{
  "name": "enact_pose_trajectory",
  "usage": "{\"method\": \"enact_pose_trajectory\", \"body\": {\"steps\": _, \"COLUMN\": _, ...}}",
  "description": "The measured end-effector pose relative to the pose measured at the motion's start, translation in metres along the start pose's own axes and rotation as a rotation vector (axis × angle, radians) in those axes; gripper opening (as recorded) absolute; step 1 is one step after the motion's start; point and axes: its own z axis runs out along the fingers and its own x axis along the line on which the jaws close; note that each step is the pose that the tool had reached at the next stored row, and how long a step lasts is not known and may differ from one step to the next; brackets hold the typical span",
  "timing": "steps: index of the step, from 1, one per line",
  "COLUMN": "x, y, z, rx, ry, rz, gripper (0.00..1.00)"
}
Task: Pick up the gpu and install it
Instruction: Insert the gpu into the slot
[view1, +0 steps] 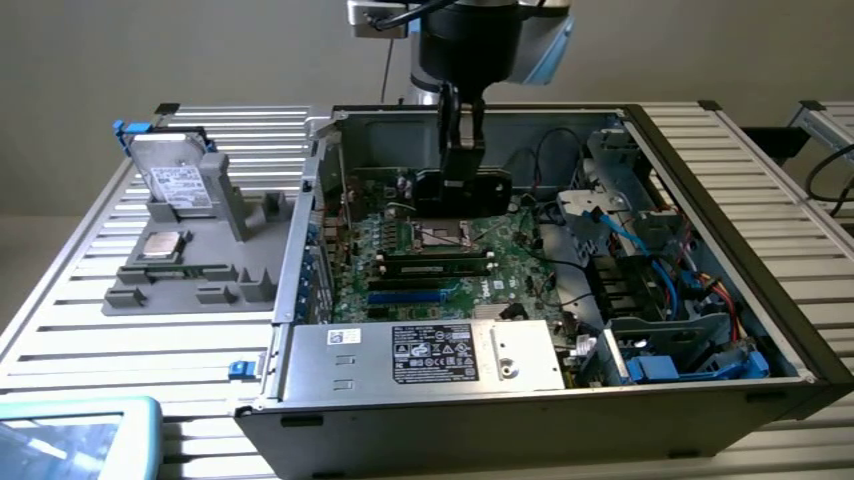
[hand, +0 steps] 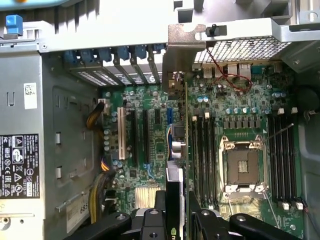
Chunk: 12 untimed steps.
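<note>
The gpu (view1: 461, 193), a black card, hangs upright from my gripper (view1: 461, 160) over the motherboard (view1: 441, 285) inside the open computer case (view1: 727, 190). My gripper is shut on its upper edge. In the wrist view the gpu (hand: 176, 172) appears edge-on between my two black fingers (hand: 161, 217). Its metal bracket (hand: 179, 55) reaches toward the case's rear slot openings (hand: 120, 65). The card is above the board, near the expansion slots (hand: 145, 137) and beside the memory slots (hand: 205, 155). I cannot tell whether it touches a slot.
A silver hard drive (view1: 178, 185) stands in a grey fixture (view1: 187, 275) on the slatted table at the exterior view's left. The power supply (view1: 427, 355) fills the case's near side. Cables (view1: 641, 235) and a drive cage (view1: 681, 345) crowd the exterior view's right. The CPU socket (hand: 243, 167) is bare.
</note>
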Motion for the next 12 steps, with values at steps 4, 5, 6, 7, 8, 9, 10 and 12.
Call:
{"method": "enact_pose_trajectory", "body": {"steps": 4, "x": 0.0, "y": 0.004, "z": 0.0042, "rx": -0.0036, "ry": 0.0004, "rz": -0.006, "gripper": 0.27}}
{"method": "enact_pose_trajectory", "body": {"steps": 5, "x": 0.0, "y": 0.0045, "z": 0.0048, "rx": -0.0053, "ry": 0.0006, "rz": -0.006, "gripper": 0.27}}
{"method": "enact_pose_trajectory", "body": {"steps": 6, "x": 0.0, "y": 0.0056, "z": 0.0059, "rx": -0.0056, "ry": 0.0014, "rz": -0.007, "gripper": 0.27}}
{"method": "enact_pose_trajectory", "body": {"steps": 7, "x": 0.0, "y": 0.0062, "z": 0.0071, "rx": -0.0055, "ry": 0.0021, "rz": -0.009, "gripper": 0.27}}
{"method": "enact_pose_trajectory", "body": {"steps": 8, "x": 0.0, "y": 0.0062, "z": 0.0086, "rx": -0.0055, "ry": 0.0027, "rz": -0.01, "gripper": 0.27}}
{"method": "enact_pose_trajectory", "body": {"steps": 9, "x": 0.0, "y": 0.0061, "z": 0.0102, "rx": -0.0056, "ry": 0.003, "rz": -0.012, "gripper": 0.27}}
{"method": "enact_pose_trajectory", "body": {"steps": 10, "x": -0.001, "y": 0.0061, "z": 0.0119, "rx": -0.0057, "ry": 0.0032, "rz": -0.014, "gripper": 0.27}}
{"method": "enact_pose_trajectory", "body": {"steps": 12, "x": -0.001, "y": 0.0061, "z": 0.0147, "rx": -0.0063, "ry": 0.0044, "rz": -0.016, "gripper": 0.27}}
